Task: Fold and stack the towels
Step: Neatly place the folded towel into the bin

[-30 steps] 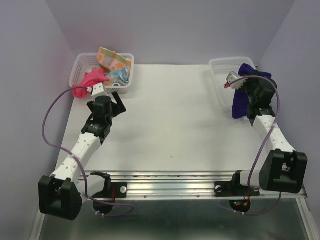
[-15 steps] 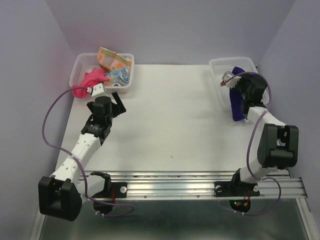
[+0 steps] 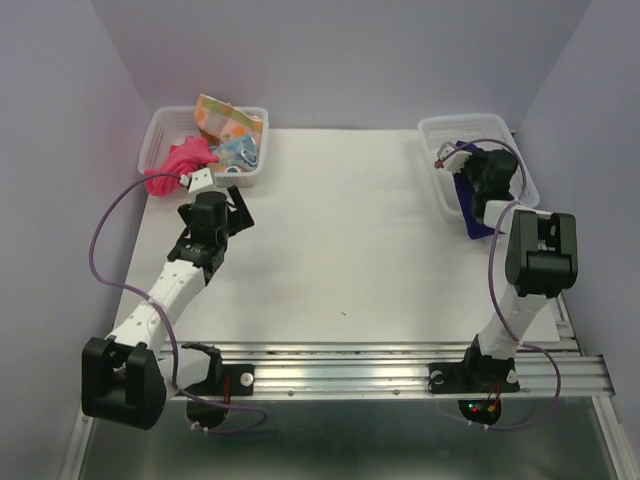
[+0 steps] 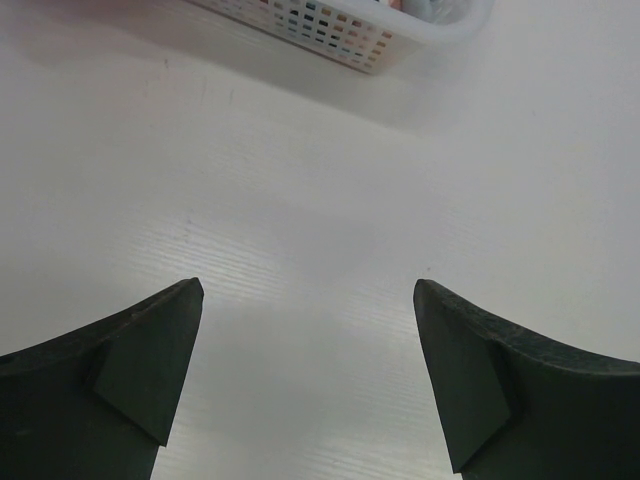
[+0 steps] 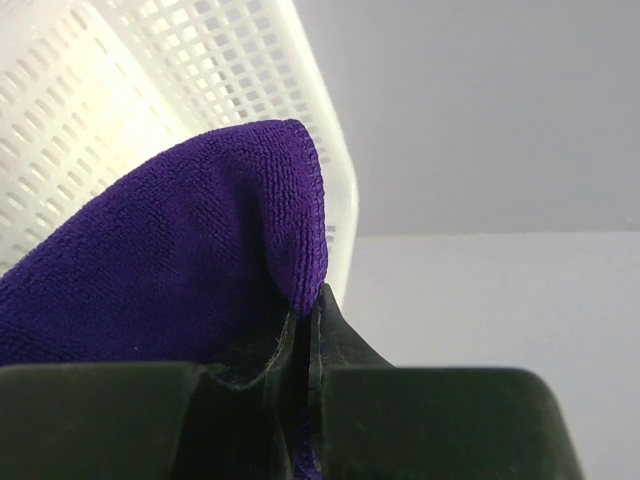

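The white surface (image 3: 340,240) carries two white mesh baskets. The left basket (image 3: 158,128) sits at the far left corner and the right basket (image 3: 437,128) at the far right corner.

The left basket holds an orange-yellow patterned towel (image 3: 225,115) standing above its far rim and a light-blue patterned towel (image 3: 238,150) inside. A bright pink towel (image 3: 172,168) spills over its left end.

The left claw (image 4: 310,290) has its jaws spread wide and holds nothing. It hangs over bare surface just short of that basket's near wall.

The right claw (image 5: 305,315) is closed on a fold of the dark purple towel (image 5: 180,260). The nap is fine and one rounded, stitched edge stands against the basket's mesh wall. From above, this towel hangs across the right basket's inner wall. The right claw and wrist partly cover it.
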Available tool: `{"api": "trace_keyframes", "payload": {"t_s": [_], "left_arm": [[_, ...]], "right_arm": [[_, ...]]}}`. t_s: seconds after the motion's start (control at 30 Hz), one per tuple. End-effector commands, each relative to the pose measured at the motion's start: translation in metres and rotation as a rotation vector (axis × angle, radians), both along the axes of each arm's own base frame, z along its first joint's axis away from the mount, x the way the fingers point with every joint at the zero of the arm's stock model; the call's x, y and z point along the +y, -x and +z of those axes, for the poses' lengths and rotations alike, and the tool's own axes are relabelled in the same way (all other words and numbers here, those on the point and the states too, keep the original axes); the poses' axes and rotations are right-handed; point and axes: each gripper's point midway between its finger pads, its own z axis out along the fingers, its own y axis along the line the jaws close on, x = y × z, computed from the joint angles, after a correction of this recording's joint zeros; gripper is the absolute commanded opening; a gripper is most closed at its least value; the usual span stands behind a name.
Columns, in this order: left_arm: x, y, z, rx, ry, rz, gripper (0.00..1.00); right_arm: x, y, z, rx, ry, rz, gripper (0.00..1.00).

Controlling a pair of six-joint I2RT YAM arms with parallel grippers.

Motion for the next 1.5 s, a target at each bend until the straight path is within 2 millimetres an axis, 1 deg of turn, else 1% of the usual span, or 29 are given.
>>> {"api": "trace_keyframes", "payload": {"t_s": [0.0, 0.03, 0.07, 0.13, 0.2, 0.37, 0.4, 0.47, 0.7, 0.73, 0.8, 1.0, 1.1, 1.13, 1.23, 1.33, 1.47], "left_arm": [[0.002, -0.008, -0.001, -0.004, -0.024, 0.005, 0.99], [0.002, -0.008, -0.004, 0.006, -0.026, 0.005, 0.99], [0.002, -0.009, -0.006, 0.011, -0.03, 0.005, 0.99], [0.002, -0.01, -0.008, 0.02, -0.032, 0.005, 0.99], [0.003, -0.011, -0.009, 0.026, -0.037, 0.008, 0.99], [0.003, -0.013, -0.008, 0.028, -0.04, 0.01, 0.99], [0.003, -0.012, -0.009, 0.033, -0.043, 0.013, 0.99], [0.004, -0.013, -0.01, 0.033, -0.045, 0.019, 0.99], [0.005, -0.016, -0.013, 0.047, -0.056, 0.023, 0.99], [0.005, -0.017, -0.014, 0.051, -0.056, 0.024, 0.99], [0.005, -0.018, -0.015, 0.054, -0.058, 0.026, 0.99], [0.005, -0.02, -0.021, 0.073, -0.064, 0.029, 0.99], [0.005, -0.022, -0.022, 0.075, -0.068, 0.03, 0.99], [0.005, -0.022, -0.022, 0.075, -0.068, 0.031, 0.99], [0.006, -0.022, -0.022, 0.075, -0.069, 0.033, 0.99], [0.006, -0.021, -0.023, 0.078, -0.069, 0.032, 0.99], [0.005, -0.022, -0.023, 0.08, -0.069, 0.03, 0.99]], "right_arm": [[-0.002, -0.02, 0.045, -0.161, -0.002, 0.011, 0.01], [-0.002, -0.022, 0.045, -0.171, -0.002, 0.014, 0.01], [-0.002, -0.026, 0.038, -0.165, -0.008, 0.015, 0.01], [-0.002, -0.03, 0.033, -0.165, -0.012, 0.015, 0.01], [-0.004, -0.037, 0.024, -0.16, -0.022, 0.013, 0.01], [-0.002, -0.05, 0.012, -0.158, -0.053, 0.021, 0.01], [-0.001, -0.053, 0.005, -0.15, -0.06, 0.022, 0.01], [-0.002, -0.056, 0.005, -0.162, -0.055, 0.016, 0.01], [-0.004, -0.063, -0.01, -0.161, -0.055, 0.006, 0.01], [-0.003, -0.064, -0.008, -0.171, -0.054, 0.006, 0.01], [-0.004, -0.066, -0.012, -0.176, -0.052, -0.001, 0.01], [-0.008, -0.075, 0.001, -0.25, -0.086, -0.032, 0.01], [-0.011, -0.078, 0.017, -0.32, -0.106, -0.05, 0.01], [-0.011, -0.078, 0.015, -0.318, -0.108, -0.055, 0.01], [-0.015, -0.079, 0.033, -0.381, -0.124, -0.069, 0.01], [-0.014, -0.081, 0.036, -0.38, -0.141, -0.071, 0.01], [-0.01, -0.081, 0.032, -0.366, -0.14, -0.05, 0.01]]}}
